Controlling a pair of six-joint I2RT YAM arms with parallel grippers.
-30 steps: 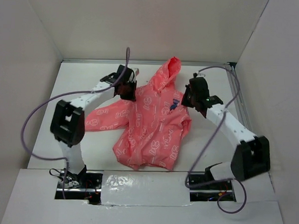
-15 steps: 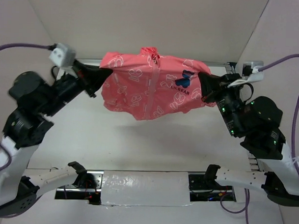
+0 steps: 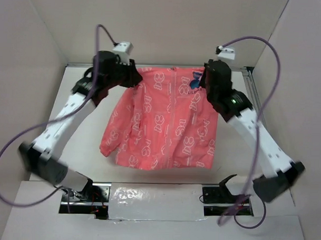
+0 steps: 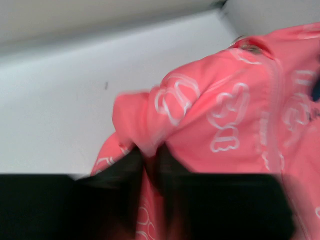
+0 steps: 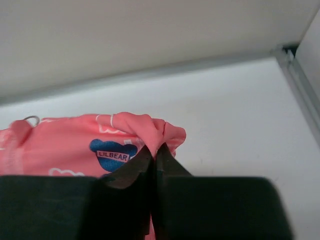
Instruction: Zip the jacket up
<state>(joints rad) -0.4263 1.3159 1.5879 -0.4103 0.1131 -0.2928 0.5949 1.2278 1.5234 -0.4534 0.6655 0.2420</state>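
Observation:
The coral-pink jacket [image 3: 168, 125] with white print hangs spread between both grippers, front facing up, its hem trailing toward the near edge. A dark blue emblem [image 3: 195, 81] shows at its far right chest; it reads LILBEAR in the right wrist view [image 5: 114, 152]. My left gripper [image 3: 134, 77] is starting to open on the jacket's left shoulder fabric [image 4: 145, 125]. My right gripper [image 3: 205, 82] is shut on the right shoulder fabric [image 5: 150, 127]. The front zipper line [image 3: 174, 118] runs down the middle. A metal ring [image 5: 31, 120] shows at the collar.
White walls enclose the white table [image 3: 81, 128] on the left, back and right. A metal rail [image 3: 255, 102] runs along the right edge. The arm bases and a taped strip [image 3: 155, 196] lie at the near edge.
The arms have come down from a high lift; the jacket, held bunched in the air before, now hangs lower and spread out over the table, still held at both shoulders.

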